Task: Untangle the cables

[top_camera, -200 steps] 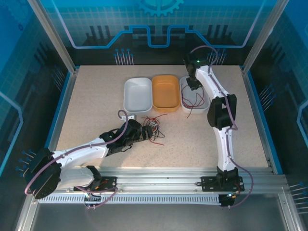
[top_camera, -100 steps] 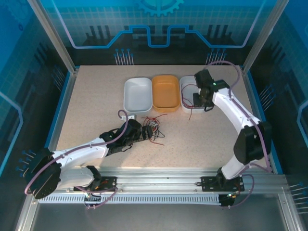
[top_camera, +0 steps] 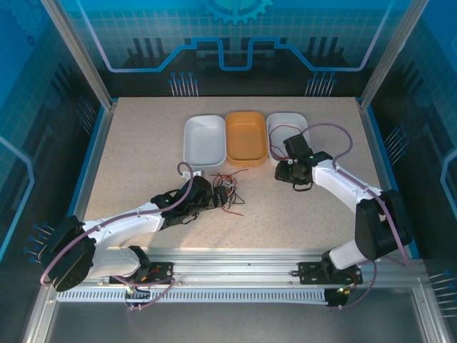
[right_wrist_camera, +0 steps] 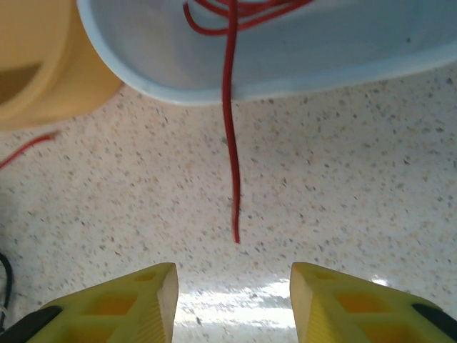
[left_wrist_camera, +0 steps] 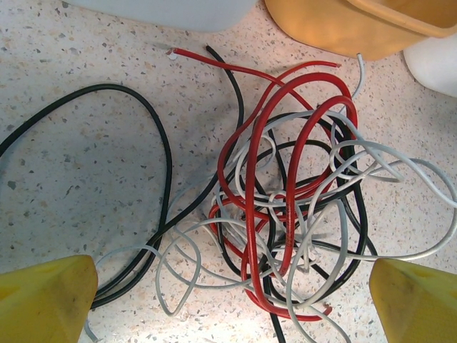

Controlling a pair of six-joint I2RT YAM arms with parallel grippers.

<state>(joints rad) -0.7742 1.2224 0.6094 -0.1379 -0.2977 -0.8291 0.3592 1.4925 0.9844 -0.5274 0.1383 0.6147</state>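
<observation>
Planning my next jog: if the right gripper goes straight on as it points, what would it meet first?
Probably the red cable's loose tail, then the white bin's wall behind it; depth is unclear.

Bins: we find left bin [top_camera: 203, 118], middle bin [top_camera: 246, 113], right bin [top_camera: 287, 114] abreast by the tabletop's [top_camera: 136, 150] far edge.
Cables [top_camera: 227, 193]: heaped before left and middle bins.
Stray cable [right_wrist_camera: 230, 143]: in right bin, end trailing onto tabletop.

White arms [top_camera: 339, 184], purple hoses [top_camera: 321, 125], yellow fingertips [right_wrist_camera: 121, 304]
</observation>
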